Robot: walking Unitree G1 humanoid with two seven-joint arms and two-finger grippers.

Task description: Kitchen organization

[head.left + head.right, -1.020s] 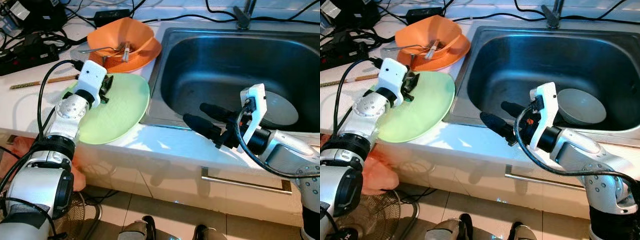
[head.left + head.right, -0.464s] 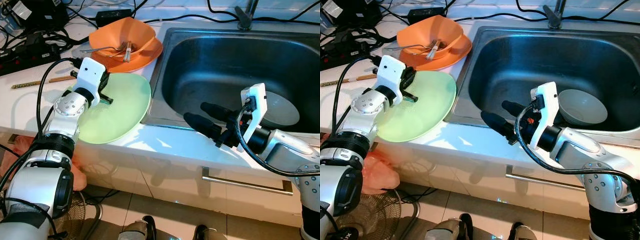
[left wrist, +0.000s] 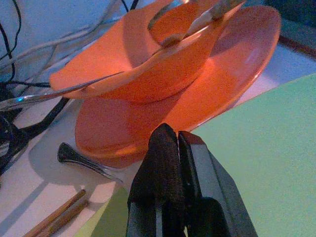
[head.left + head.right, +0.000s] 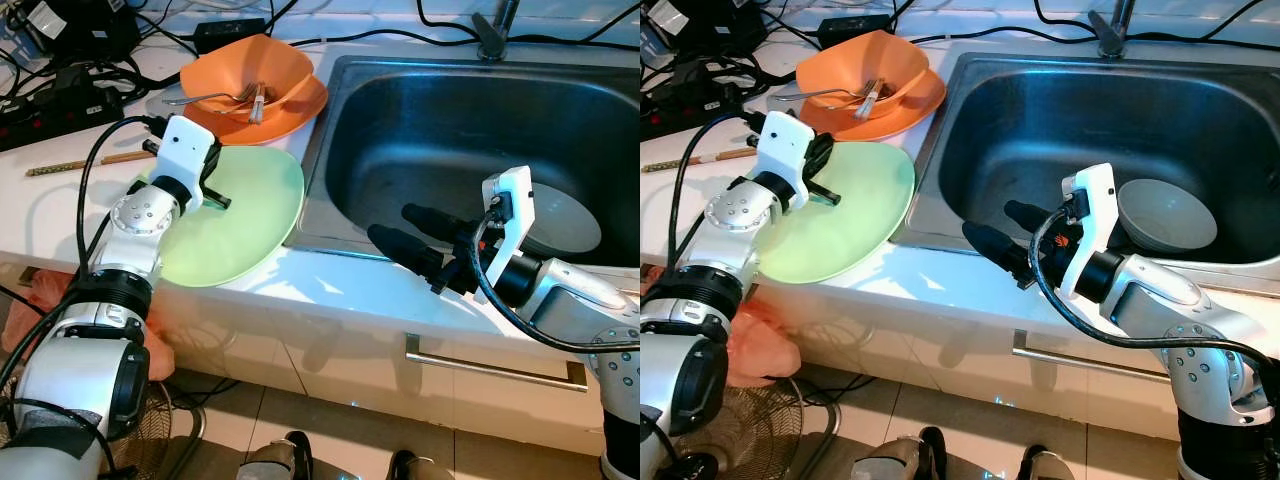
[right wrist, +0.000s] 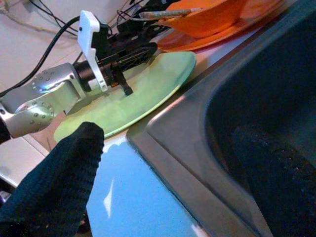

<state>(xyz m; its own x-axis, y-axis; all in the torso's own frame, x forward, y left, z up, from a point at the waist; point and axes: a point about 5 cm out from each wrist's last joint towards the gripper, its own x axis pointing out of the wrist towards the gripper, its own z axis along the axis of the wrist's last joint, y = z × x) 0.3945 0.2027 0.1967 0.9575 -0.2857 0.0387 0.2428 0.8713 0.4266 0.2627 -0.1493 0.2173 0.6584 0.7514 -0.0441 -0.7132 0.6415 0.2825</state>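
A light green plate (image 4: pixel 240 215) lies on the white counter, its right edge reaching over the sink's rim (image 4: pixel 310 190). My left gripper (image 4: pixel 207 188) is at the plate's back-left rim, with its fingers (image 3: pixel 168 148) pressed together on the rim. Just behind it, an orange bowl (image 4: pixel 245 75) holding a fork and other cutlery sits on an orange plate (image 3: pixel 232 64). My right gripper (image 4: pixel 390 222) hovers open over the sink's front rim, fingers wide apart with nothing between them. A grey bowl (image 4: pixel 1165 215) sits in the steel sink.
Wooden chopsticks (image 4: pixel 85 163) and a spoon handle (image 3: pixel 84 160) lie on the counter to the left. Behind them are a black power strip (image 4: pixel 55 105) and cables. The faucet (image 4: pixel 490 30) stands behind the sink. A drawer handle (image 4: pixel 490 365) is below the counter edge.
The left wrist has turned slightly at the plate's rim. The view has drifted a little. The right arm has not moved.
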